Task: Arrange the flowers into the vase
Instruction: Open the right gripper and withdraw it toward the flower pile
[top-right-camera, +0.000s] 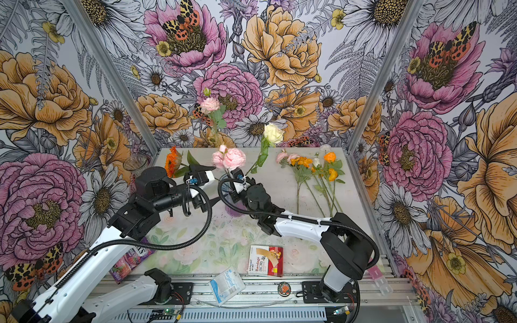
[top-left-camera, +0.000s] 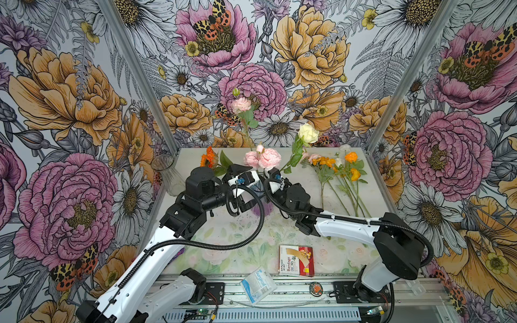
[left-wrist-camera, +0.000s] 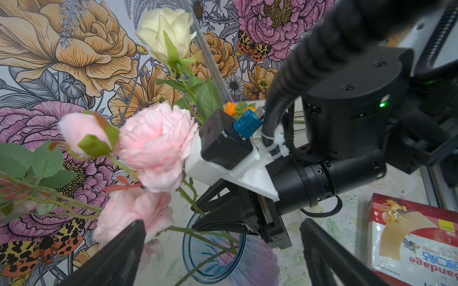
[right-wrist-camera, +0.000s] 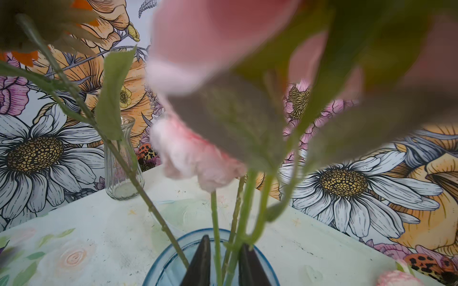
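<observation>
Flowers (top-left-camera: 261, 158): "Bandage" box (top-left-camera: 296, 260) and "Surgical" packet (top-left-camera: 258, 283) are being noted. Stems (right-wrist-camera: 216, 222) are being straddled by the narrowly parted right tool (right-wrist-camera: 224, 241); left tool (left-wrist-camera: 221, 221) spread, empty.

From my seat, the walls (top-left-camera: 70, 98) are papered in big drawn blooms and moths, and the table (top-left-camera: 237, 260) carries a pale flower print. A clear glass vase (top-left-camera: 167, 173) stands upright and empty in the far left corner. A red and white bandage box (top-left-camera: 296, 260) lies flat at the near edge, right of the middle. On the metal rail (top-left-camera: 291, 285) in front I see a blue and white surgical packet (top-left-camera: 258, 283) near the box and a small round badge (top-left-camera: 316, 288). A purple snack packet (top-right-camera: 131, 263) lies at the near left.
</observation>
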Tool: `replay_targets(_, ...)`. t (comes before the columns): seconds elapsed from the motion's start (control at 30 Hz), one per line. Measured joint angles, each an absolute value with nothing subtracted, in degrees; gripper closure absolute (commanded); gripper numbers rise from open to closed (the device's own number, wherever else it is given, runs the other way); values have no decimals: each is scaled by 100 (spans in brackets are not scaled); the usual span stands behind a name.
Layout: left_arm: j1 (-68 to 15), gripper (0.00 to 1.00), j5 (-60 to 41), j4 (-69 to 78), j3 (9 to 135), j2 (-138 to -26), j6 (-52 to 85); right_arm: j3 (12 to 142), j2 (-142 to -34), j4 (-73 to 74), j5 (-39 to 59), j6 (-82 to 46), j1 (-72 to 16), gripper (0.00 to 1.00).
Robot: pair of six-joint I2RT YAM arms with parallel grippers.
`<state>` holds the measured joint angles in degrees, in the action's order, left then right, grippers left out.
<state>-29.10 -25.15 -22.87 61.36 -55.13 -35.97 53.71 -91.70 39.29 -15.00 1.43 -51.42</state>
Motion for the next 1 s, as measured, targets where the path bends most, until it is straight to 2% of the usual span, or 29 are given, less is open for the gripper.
replay_targets(0.13, -2910, 1, -2515, -2285, 6121, -5527, -3597, 5376, -8965, 3688, -1551, 84, -5172, 54)
replay_targets(0.4, -2910, 1, -2515, -2285, 6114, -5529, -3597, 5577, -8333, 2196, -1769, -121, -5260, 47)
replay_targets(0.53, -2939, 1, -2515, -2285, 6114, -5527, -3597, 5371, -7496, 1428, -2023, -462, -5271, 41)
replay_targets(0.67, -3011, 1, -2515, -2285, 6114, -5522, -3594, 5019, -6534, 611, -2539, -1031, -5164, 41)
replay_targets(0.8, -3430, 1, -2515, -2285, 6114, -5522, -3575, 4772, -5883, -381, -2781, -1865, -4383, 48)
replay_targets(1.0, -4434, 1, -2318, -2268, 6114, -5811, -3597, 4709, -6167, -1420, -2222, -2762, -2838, 55)
